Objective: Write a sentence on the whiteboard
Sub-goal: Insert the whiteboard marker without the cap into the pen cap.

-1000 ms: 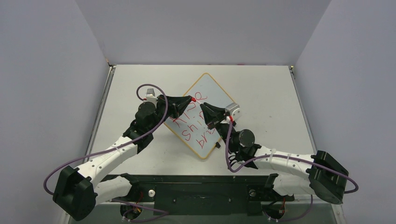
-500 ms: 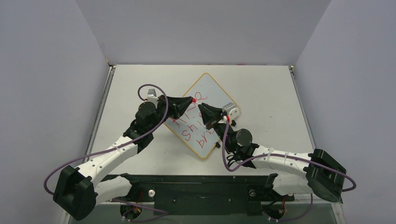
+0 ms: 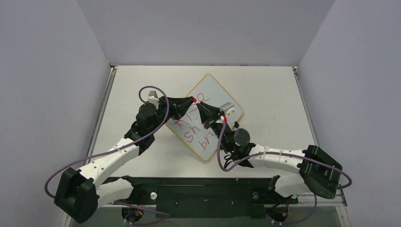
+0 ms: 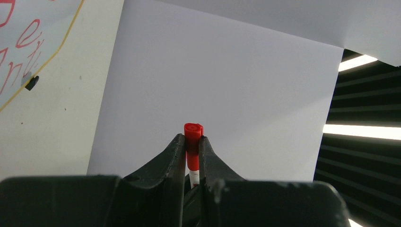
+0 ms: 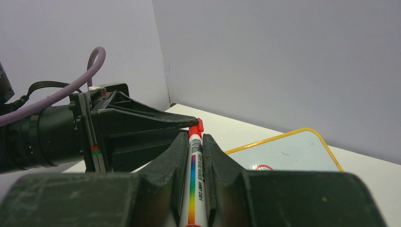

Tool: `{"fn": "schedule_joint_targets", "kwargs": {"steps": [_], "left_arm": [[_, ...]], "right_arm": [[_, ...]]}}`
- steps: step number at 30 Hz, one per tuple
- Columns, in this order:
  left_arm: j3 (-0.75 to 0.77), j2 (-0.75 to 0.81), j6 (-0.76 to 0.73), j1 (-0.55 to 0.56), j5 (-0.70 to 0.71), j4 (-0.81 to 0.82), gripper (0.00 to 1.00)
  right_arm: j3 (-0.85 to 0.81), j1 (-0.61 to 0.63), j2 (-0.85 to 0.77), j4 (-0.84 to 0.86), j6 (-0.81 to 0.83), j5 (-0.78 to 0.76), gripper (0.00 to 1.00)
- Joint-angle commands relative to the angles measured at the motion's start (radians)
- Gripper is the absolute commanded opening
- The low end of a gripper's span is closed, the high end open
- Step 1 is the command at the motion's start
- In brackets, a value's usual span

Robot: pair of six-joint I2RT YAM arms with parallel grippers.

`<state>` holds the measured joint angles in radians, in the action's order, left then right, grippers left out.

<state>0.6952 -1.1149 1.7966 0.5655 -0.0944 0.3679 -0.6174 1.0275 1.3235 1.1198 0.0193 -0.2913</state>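
Observation:
The whiteboard (image 3: 213, 92) lies turned like a diamond at mid-table, with an orange-yellow frame and red handwriting on it. Its corner also shows in the left wrist view (image 4: 19, 28) and the right wrist view (image 5: 293, 151). A white marker (image 5: 194, 179) with a rainbow stripe runs between the fingers of my right gripper (image 5: 195, 139), which is shut on its barrel. The marker's red cap (image 4: 193, 130) sits between the tips of my left gripper (image 4: 192, 139), which is shut on it. Both grippers meet tip to tip above the board, left (image 3: 193, 100) and right (image 3: 200, 107).
A small black clip (image 4: 31, 82) sits on the board's edge. Grey walls enclose the table (image 3: 265, 85) on three sides. Purple cables loop off both wrists, and the arms' bases stand along the near edge.
My right arm has moved slightly left, with the marker's end still at the left gripper's tips. The left arm has hardly moved.

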Motion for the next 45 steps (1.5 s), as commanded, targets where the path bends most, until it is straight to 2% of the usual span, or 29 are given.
{"fn": "schedule_joint_targets", "kwargs": {"steps": [1,11,16,24,31,38,41,45], "left_arm": [[-0.006,0.038,0.033,0.017,-0.096,0.129,0.00],[-0.008,0.111,-0.037,0.019,-0.055,0.147,0.00],[0.008,0.126,-0.105,0.034,-0.035,0.180,0.00],[0.043,0.106,-0.187,0.079,-0.033,0.267,0.00],[0.050,0.098,-0.231,0.106,-0.033,0.337,0.00],[0.080,0.087,-0.275,0.122,-0.051,0.281,0.00],[0.102,0.087,-0.300,0.135,-0.037,0.247,0.00],[0.113,0.076,-0.309,0.161,-0.024,0.228,0.00]], "right_arm": [[-0.038,0.005,0.035,0.056,0.004,0.060,0.00],[-0.066,0.005,0.092,0.133,-0.073,0.036,0.00],[-0.090,0.001,0.115,0.199,-0.177,0.013,0.00],[-0.183,-0.002,0.151,0.236,-0.368,0.059,0.00],[-0.231,-0.055,0.194,0.270,-0.632,0.117,0.00],[-0.312,-0.164,0.231,0.155,-0.929,0.328,0.00],[-0.333,-0.177,0.243,0.134,-0.943,0.382,0.00],[-0.376,-0.143,0.233,0.027,-0.804,0.400,0.00]]}}
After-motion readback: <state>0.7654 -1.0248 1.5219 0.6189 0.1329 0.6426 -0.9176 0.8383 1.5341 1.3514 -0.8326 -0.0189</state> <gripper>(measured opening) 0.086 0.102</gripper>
